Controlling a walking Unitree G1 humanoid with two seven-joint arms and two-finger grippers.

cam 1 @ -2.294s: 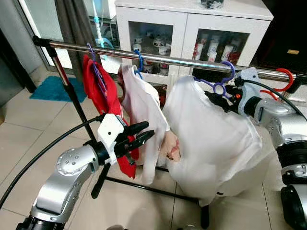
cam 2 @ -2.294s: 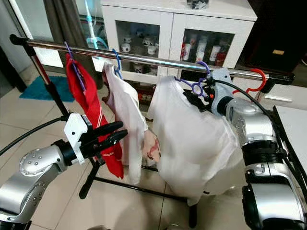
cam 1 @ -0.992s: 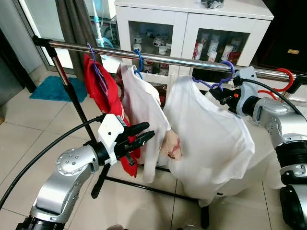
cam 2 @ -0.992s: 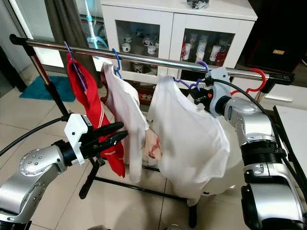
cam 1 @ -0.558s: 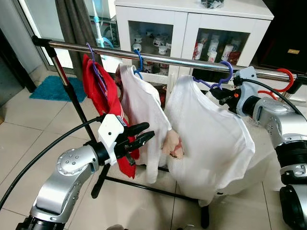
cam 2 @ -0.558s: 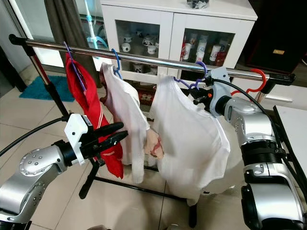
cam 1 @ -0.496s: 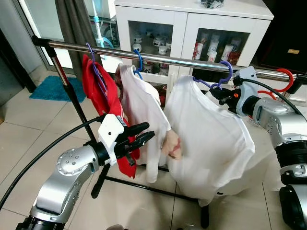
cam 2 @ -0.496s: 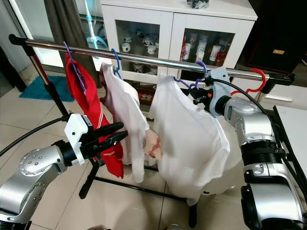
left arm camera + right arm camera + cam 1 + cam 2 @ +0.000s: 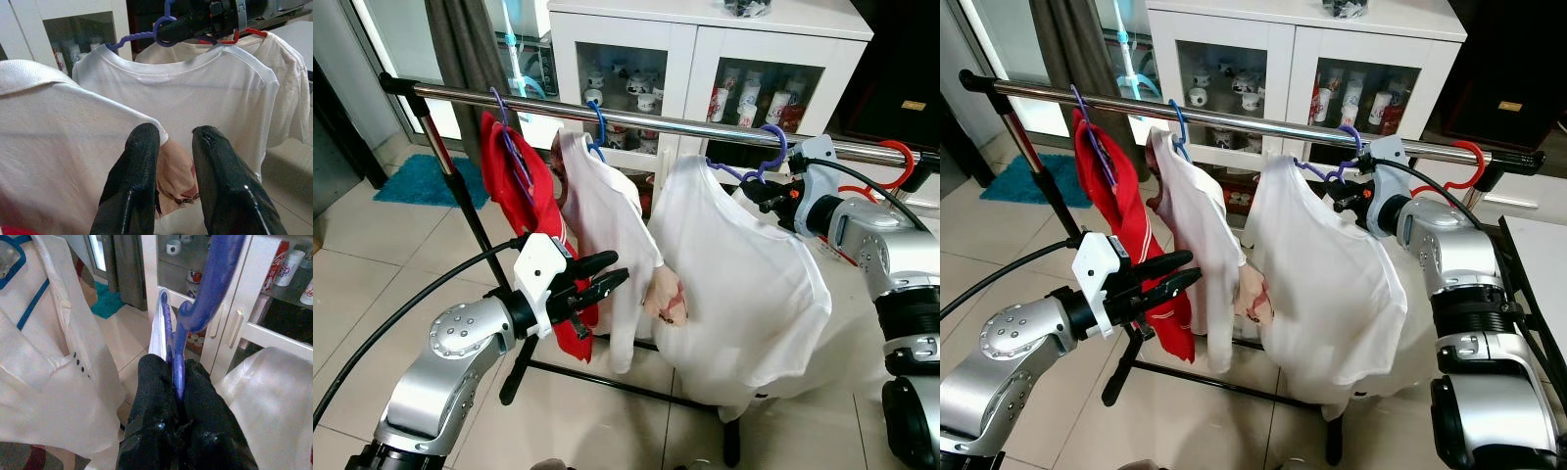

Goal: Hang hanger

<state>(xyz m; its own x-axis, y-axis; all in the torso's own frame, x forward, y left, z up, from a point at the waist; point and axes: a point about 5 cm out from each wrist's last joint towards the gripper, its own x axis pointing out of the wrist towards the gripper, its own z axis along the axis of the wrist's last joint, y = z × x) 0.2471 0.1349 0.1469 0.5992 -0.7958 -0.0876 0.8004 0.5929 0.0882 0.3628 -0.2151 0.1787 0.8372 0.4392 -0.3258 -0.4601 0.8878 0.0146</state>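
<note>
I have the right end effector (image 9: 178, 404) pinched tight on the purple hanger (image 9: 749, 171) neck, so the hook sits over the rail (image 9: 636, 119) at its 12 o'clock while the shirt (image 9: 734, 279) drapes below. My left end effector (image 9: 597, 279) hovers slightly parted, empty.

Purple hanger (image 9: 756, 164) (white shirt (image 9: 739, 284) draped) — hook over the rail (image 9: 636, 119).

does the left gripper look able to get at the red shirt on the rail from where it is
Probably yes: the left gripper is open, hanging beside the red shirt, with nothing between them. The white polo hangs just past it.
</note>
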